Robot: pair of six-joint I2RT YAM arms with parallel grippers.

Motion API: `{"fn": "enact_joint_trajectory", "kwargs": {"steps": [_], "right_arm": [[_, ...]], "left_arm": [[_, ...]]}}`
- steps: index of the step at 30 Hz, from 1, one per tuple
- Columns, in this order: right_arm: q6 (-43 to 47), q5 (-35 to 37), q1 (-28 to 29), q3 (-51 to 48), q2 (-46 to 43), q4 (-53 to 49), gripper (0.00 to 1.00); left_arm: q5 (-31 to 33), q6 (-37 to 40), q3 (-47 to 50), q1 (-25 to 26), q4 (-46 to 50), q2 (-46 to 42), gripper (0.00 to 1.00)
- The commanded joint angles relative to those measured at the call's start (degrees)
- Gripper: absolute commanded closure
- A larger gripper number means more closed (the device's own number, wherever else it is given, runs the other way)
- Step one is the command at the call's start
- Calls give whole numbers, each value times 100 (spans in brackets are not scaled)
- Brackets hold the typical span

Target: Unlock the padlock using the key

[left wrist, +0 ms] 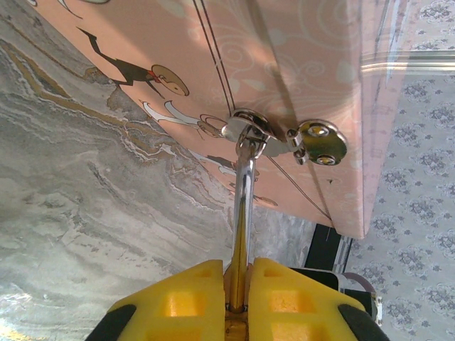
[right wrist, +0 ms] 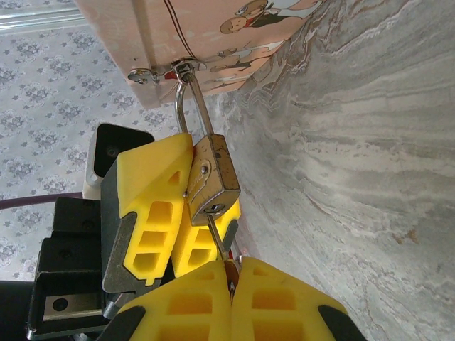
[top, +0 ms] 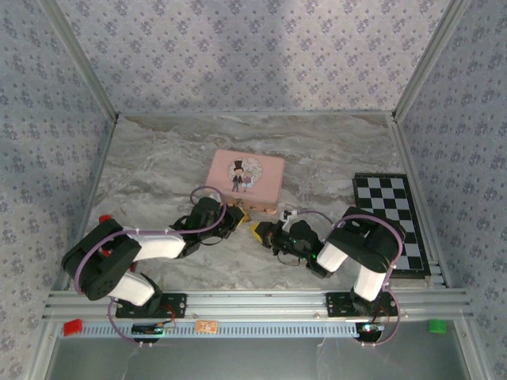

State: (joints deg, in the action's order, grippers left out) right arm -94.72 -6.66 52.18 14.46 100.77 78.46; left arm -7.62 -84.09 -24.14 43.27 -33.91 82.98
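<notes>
Right pincer (right wrist: 231, 265) grips key (right wrist: 217, 235), just outside keyhole — padlock (right wrist: 213, 177) (brass)

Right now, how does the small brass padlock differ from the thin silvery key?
The small brass padlock is a chunky gold block; the thin silvery key is a slim sliver. The padlock hooks through the pink tin's hasp in the left claw; the key sits at its keyhole in the right claw. Both are metal.
</notes>
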Motion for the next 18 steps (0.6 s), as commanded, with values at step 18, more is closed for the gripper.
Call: {"fn": "enact_joint_trajectory", "kwargs": {"steps": [18], "right_arm": [[-56,170,6,39,190,139,100]], "left_arm": [[-100,-54,95,165,-130,-107,100]]}}
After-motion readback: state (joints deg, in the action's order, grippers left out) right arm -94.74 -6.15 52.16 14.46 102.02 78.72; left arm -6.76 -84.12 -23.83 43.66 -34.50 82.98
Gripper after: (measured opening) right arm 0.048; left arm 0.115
